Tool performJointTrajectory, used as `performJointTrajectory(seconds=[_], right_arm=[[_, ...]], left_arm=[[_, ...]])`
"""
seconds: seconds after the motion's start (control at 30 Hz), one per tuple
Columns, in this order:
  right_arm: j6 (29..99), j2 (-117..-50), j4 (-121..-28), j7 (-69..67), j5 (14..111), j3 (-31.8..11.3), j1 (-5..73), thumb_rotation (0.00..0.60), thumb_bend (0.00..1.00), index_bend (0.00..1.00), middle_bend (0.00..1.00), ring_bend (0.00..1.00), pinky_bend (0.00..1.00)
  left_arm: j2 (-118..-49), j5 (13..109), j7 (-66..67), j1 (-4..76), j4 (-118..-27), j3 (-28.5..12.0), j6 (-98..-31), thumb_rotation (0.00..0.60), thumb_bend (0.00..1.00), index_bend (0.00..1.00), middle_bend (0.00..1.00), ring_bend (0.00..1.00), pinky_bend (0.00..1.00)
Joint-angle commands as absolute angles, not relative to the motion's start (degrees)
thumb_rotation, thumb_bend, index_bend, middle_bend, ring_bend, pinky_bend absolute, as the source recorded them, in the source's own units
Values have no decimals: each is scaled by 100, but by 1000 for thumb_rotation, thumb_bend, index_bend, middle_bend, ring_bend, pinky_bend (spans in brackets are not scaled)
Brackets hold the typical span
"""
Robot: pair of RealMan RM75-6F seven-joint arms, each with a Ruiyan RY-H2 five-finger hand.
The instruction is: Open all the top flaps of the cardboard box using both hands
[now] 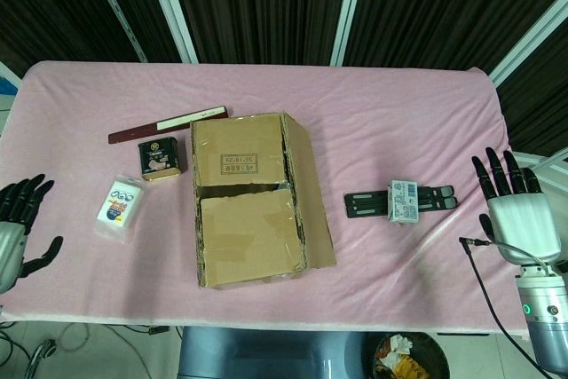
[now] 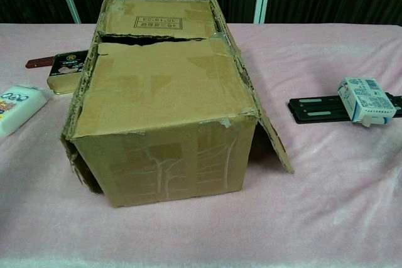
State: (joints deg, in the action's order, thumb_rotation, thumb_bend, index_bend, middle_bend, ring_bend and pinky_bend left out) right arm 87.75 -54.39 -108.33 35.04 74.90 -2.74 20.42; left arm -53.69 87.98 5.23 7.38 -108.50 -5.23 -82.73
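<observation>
The cardboard box (image 1: 253, 200) sits mid-surface on the pink cloth (image 1: 399, 113), and both hands are moving wide of it. The right hand (image 1: 515, 210) hangs off the right edge with fingers (image 1: 493, 172) spread and holding nothing. The left hand (image 1: 16, 224) is at the far left edge, fingers apart too, nothing in them. Neither shows in the chest view.

On the box, the right side flap (image 2: 267, 127) hangs down its outer wall, so that one looks done. The two inner flaps, far (image 1: 238, 150) and near (image 1: 251, 235), lie flat across the top with a dark gap between them.

Here's the worry, as I judge it: the box is battered, its left corner (image 2: 74, 149) torn and gaping, so a hard pull on a flap could rip it or drag the whole box. And the left hand's way in passes close to the white packet (image 1: 118, 204) and the small dark tin (image 1: 160, 160), easy to knock aside.
</observation>
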Motion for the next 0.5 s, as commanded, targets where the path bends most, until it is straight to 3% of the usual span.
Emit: performJointTrajectory(seconds=[0.03,0.23,0.37,0.5], right_arm=[[8793,-5580,-10635,3207,7558,-314,1933,600,329,0,0,0,231],[8711,-5715,-10354,2785,7582,-429,1851,600,329,0,0,0,231],[8583,-5701,-10252,2562,7492,-484,1800,600,329,0,0,0,231],[8511,-5676,-10188,2412,7436,-545,1759,600,330,0,0,0,231]], left_arm=[[-4894,7980,1044,1498,-12075,-883,-7158,600,437,48,41,8,94],[-4734,5852,1970,2893,-12909,-1562,-5872,600,624,77,83,46,163],[-5081,4339,2712,4112,-12728,-1868,-5365,600,718,92,105,60,185],[-5507,3021,3263,5125,-12432,-1928,-5277,600,773,121,174,129,240]])
